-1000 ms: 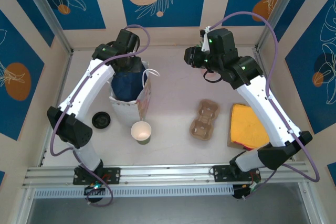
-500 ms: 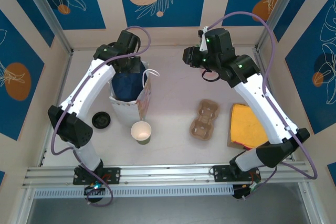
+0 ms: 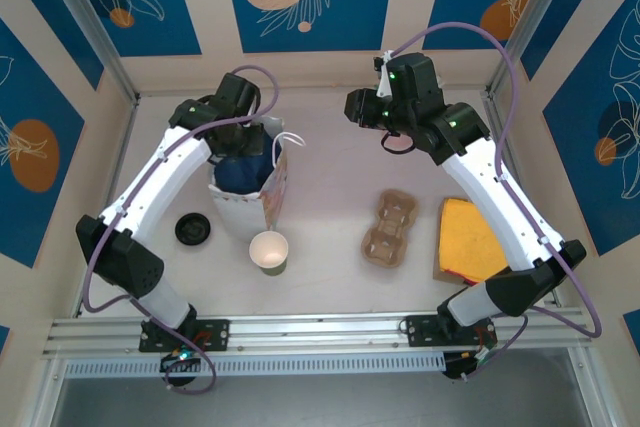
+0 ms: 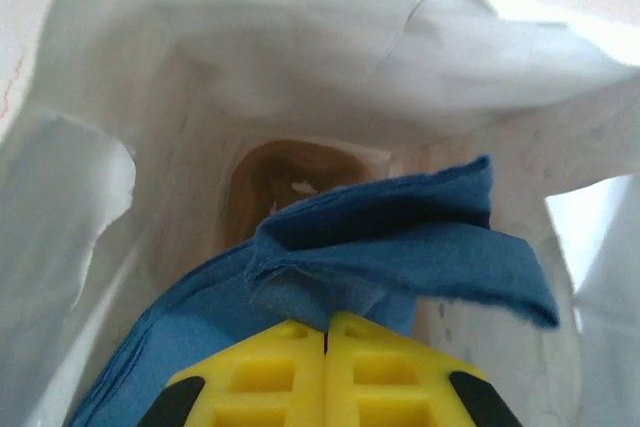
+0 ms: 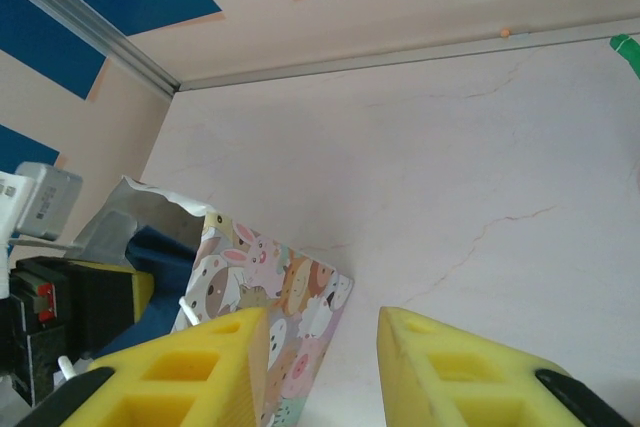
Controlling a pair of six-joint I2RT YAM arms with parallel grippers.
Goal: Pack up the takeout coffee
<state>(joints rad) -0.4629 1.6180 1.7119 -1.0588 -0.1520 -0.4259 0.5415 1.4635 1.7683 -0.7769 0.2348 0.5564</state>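
left gripper (image 3: pixel 250 132) down in the mouth of the gift bag (image 3: pixel 275 187), which stands upright at the left of the table (image 3: pixel 330 177). in the left wrist view the left gripper (image 4: pixel 325 322) has its yellow fingers pressed flat together, no gap. blue tissue (image 4: pixel 400 227) is bunched right against the tips; cannot tell if a fold is pinched. white bag walls (image 4: pixel 300 37) all round, something brown (image 4: pixel 285 182) at the bottom, too dim to name. right gripper (image 3: pixel 355 107) is raised over bare table to the right of the bag, well apart from it. right wrist view: right gripper (image 5: pixel 320 317) with fingers partly apart, nothing between them, cartoon-printed bag side (image 5: pixel 290 287) just below. takeout coffee: cannot place it. a green sliver (image 5: pixel 627 50) sits at the frame edge near the back wall, too little to identify. near the bag's front: open cup (image 3: pixel 269 250), white inside, upright, with a loose black lid (image 3: pixel 193 228) lying flat to its left. cardboard cup carrier (image 3: pixel 388 229) at centre right, yellow cloth (image 3: pixel 473 239) just beside it.
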